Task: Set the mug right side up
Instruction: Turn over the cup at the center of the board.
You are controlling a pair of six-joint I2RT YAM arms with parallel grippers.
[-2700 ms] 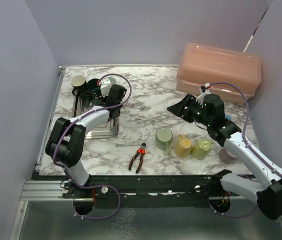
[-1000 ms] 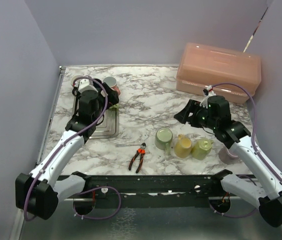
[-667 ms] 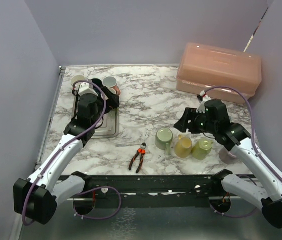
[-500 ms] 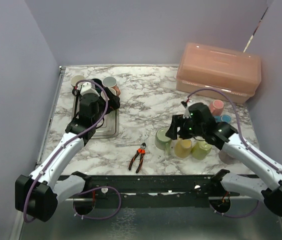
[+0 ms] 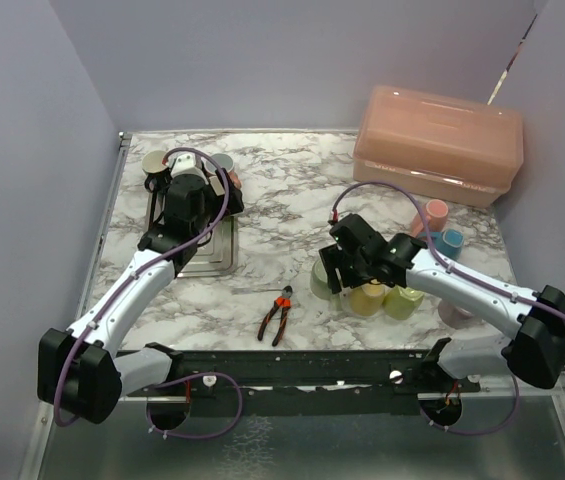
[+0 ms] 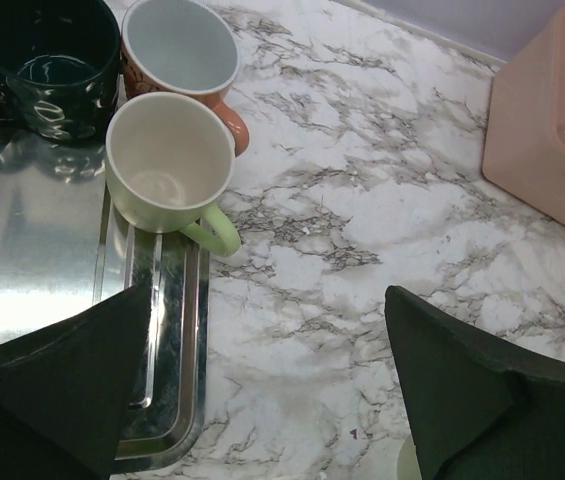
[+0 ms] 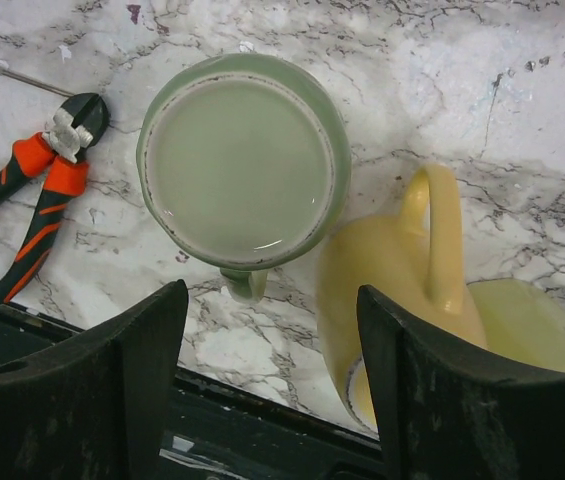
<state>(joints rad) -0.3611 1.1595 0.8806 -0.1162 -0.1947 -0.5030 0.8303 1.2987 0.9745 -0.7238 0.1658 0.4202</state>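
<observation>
On the left side of the white marble-patterned table (image 5: pixel 292 200), a shiny metal tray (image 6: pixel 32 260) holds a dark green glazed mug (image 6: pixel 47 60) at its far end. Just beside that mug stand an orange mug with a pale blue inside (image 6: pixel 182 50) and a pale green mug with a cream inside (image 6: pixel 167 170), both mouth up, at the tray's right edge. The left gripper (image 6: pixel 267 300) hangs above the tray's right side, its jaws spread wide and holding nothing.

Toward the middle, near the front edge, lie pliers with red-orange handles (image 7: pixel 32 190). Just to their right stands the sage-green ceramic mug (image 7: pixel 242 165), seemingly bottom up, its handle pointing to the near edge. The right gripper (image 7: pixel 270 300) hovers directly over it, jaws parted and gripping nothing.

A yellow mug (image 7: pixel 402 290) lies on its side against the sage one, handle uppermost, with a lime-green mug (image 5: pixel 405 298) touching its right side. Farther right stand a small pink cup (image 5: pixel 434 215) and a small blue cup (image 5: pixel 450 242). A large translucent pink plastic box (image 5: pixel 437 140) sits in the far right corner.
</observation>
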